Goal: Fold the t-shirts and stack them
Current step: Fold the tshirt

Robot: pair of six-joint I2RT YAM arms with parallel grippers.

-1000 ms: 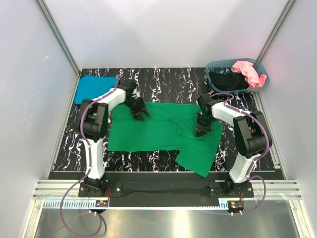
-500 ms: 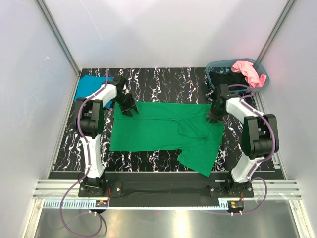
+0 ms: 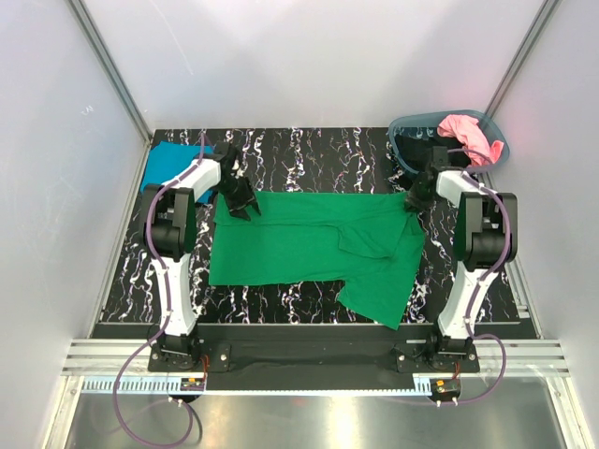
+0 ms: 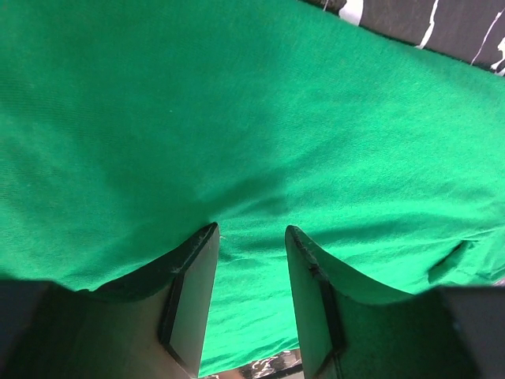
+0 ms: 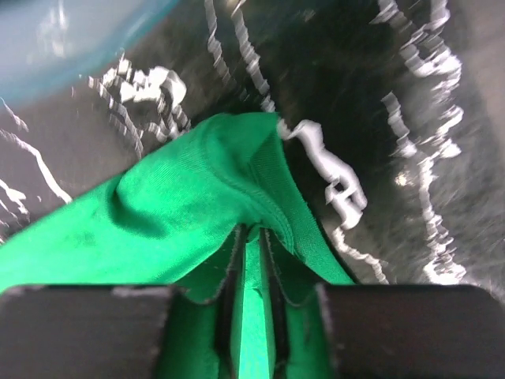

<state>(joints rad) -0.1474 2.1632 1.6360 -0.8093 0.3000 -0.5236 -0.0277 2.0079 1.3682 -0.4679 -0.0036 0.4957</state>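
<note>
Fingers of the right gripper [image 5: 252,237] are pressed almost together, pinching a thin fold at a hemmed corner of the green t-shirt [image 3: 299,245]. Just ahead of the fingertips the cloth bunches into a raised ridge, and past it lies the black marbled table [image 3: 314,154]. From this gripper the shirt spreads flat across the table toward the other arm and back toward the arm bases, where a wide flap reaches closest to the near edge. Beyond the gripper, away from the bases and close by, sits the grey-blue basket [image 3: 405,125], holding a black t-shirt [image 3: 426,150] and a pink t-shirt [image 3: 465,134].

The left gripper [image 4: 251,229] is down over the shirt's opposite far corner. Its fingers stand apart, with green cloth showing through the gap and filling the wrist view ahead of them; whether any cloth is caught between them I cannot tell. To this gripper's outer side, near it and partly hidden by the arm, lies the teal t-shirt [image 3: 164,168] at the table's far corner.
</note>
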